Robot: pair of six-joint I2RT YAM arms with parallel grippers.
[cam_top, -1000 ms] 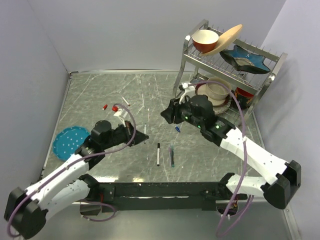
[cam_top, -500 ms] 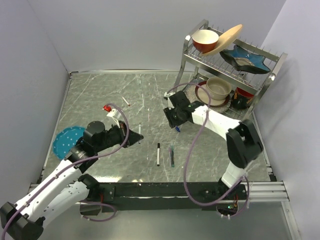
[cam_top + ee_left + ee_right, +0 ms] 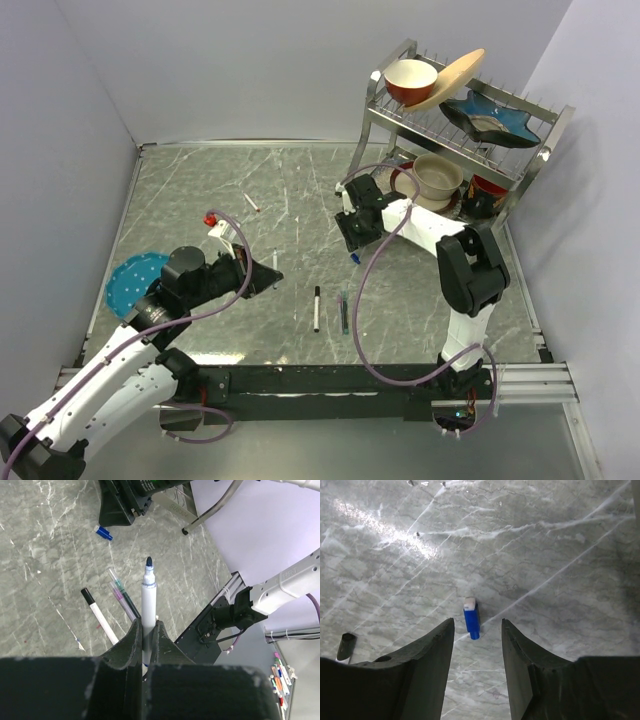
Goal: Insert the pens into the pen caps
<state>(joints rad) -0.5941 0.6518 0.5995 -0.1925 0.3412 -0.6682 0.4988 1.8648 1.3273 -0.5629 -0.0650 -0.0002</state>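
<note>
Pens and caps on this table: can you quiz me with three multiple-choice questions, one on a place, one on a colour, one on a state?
1. Where is the blue cap? A on the table below the right fingers; B in a drawer; C on the floor.
2. The barrel of the pen in the left fingers is: A red; B white; C green.
3. The right fingers are: A shut on a cap; B shut on a pen; C open.
Answers: A, the right wrist view shows it there; B, its barrel is white; C, they stand apart, empty.
</note>
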